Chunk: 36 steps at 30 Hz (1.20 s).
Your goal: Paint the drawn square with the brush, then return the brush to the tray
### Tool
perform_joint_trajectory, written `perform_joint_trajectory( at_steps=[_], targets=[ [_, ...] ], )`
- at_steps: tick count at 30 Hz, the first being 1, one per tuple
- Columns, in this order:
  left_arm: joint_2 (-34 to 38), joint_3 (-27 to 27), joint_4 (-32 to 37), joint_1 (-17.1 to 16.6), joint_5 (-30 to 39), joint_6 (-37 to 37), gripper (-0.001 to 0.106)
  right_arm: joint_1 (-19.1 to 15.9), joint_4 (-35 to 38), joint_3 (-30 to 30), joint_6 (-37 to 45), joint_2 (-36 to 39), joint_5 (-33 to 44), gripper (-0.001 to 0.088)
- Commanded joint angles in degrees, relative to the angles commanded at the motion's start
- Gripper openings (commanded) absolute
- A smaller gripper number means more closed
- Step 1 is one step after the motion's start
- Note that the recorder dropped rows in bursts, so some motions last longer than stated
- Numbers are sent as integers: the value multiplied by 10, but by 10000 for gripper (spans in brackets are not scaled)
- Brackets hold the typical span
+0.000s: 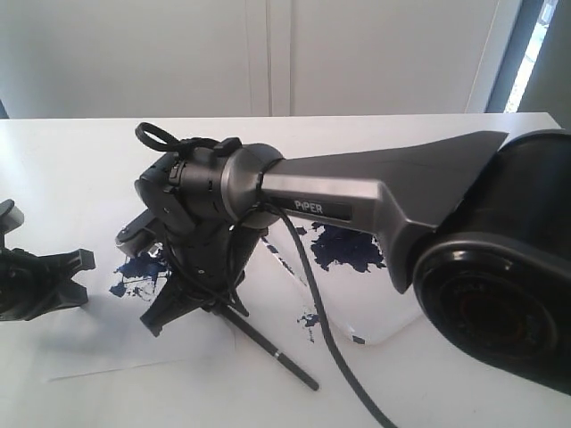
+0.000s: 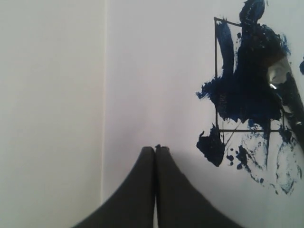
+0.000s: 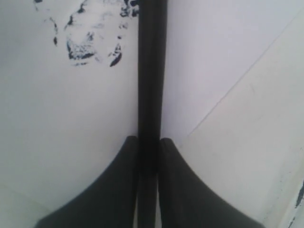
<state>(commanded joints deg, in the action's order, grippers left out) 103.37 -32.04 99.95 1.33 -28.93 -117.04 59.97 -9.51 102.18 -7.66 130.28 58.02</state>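
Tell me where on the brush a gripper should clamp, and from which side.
Grip the brush on its bare black handle, around mid-length, well back from the silver ferrule and the paint-stained tip. Come from above with the jaws across the shaft, which is thin, straight and clean there. The right gripper is clamped on it this way.

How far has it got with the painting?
Mostly done: the square is largely filled with blue, with a few white gaps and smears outside its lines. In hand: the right arm's jaws are shut on the brush, its ferrule over the square's edge. Left: putting the brush in the tray.
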Motion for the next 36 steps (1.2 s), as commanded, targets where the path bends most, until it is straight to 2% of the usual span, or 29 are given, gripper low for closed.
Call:
perform_joint_trajectory(
  at_steps=[18,28,36],
  targets=[
    [0,0,0,0,0,1,0,0,50,0,38,1,5,0],
    [0,0,0,0,-1,3,0,-23,42,0,14,1,50,0],
    [0,0,0,0,0,3,0,-30,-2,0,-1,-5,74,0]
  ],
)
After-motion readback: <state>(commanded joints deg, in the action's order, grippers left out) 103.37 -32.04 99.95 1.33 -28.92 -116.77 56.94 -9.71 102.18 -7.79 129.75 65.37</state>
